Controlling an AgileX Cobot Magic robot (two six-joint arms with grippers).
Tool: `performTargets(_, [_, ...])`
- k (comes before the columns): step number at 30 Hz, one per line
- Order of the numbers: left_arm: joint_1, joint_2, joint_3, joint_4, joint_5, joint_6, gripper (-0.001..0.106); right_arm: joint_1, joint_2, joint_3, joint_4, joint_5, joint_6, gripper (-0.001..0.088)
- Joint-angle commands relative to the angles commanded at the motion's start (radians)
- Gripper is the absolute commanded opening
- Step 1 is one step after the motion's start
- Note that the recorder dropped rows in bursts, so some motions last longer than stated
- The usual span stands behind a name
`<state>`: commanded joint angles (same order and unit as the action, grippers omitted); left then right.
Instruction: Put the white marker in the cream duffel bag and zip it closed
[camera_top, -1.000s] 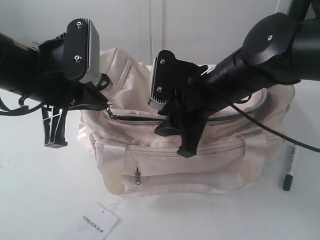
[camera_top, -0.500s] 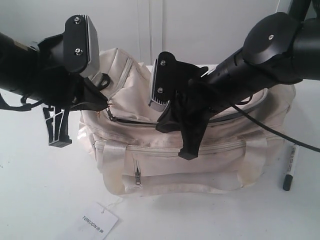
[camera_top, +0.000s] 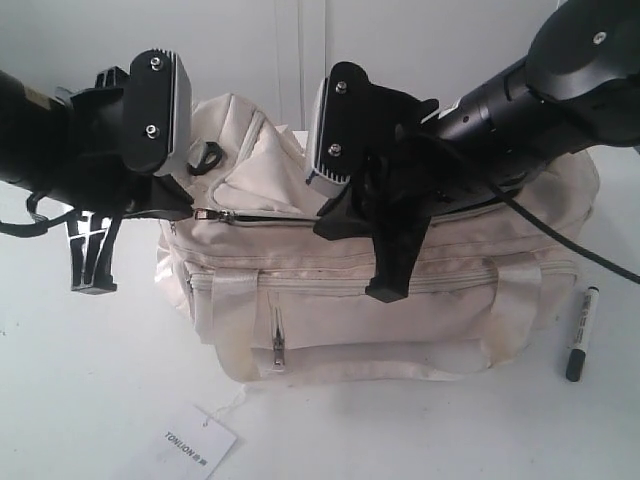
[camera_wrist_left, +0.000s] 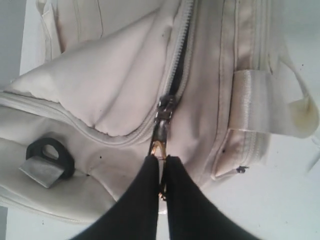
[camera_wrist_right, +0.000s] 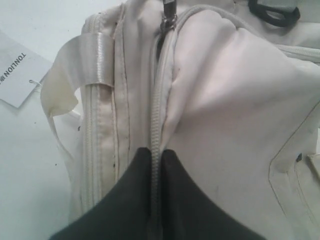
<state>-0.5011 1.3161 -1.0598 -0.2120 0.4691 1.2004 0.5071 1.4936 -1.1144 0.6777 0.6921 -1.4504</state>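
**A robot test bench in a laboratory-type room.**
Two black robot arms, left (camera_top: 40, 150) and right (camera_top: 560, 80), each with a wrist camera, reach over a plain white table (camera_top: 60, 400) set against a plain pale panelled wall (camera_top: 430, 40). The props on it are a bag (camera_top: 330, 300) with its paper tag (camera_top: 195, 440) and a marker (camera_top: 580, 330).

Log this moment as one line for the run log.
left gripper: shut on zipper pull | right gripper: shut on cream duffel bag at zipper seam | white marker: on table, outside bag
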Motion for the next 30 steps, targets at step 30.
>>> performTargets(30, [0.025,0.051,0.000,0.212,-0.122,-0.007,0.000,0.000,0.000,0.000,0.000,0.041,0.015,0.0000])
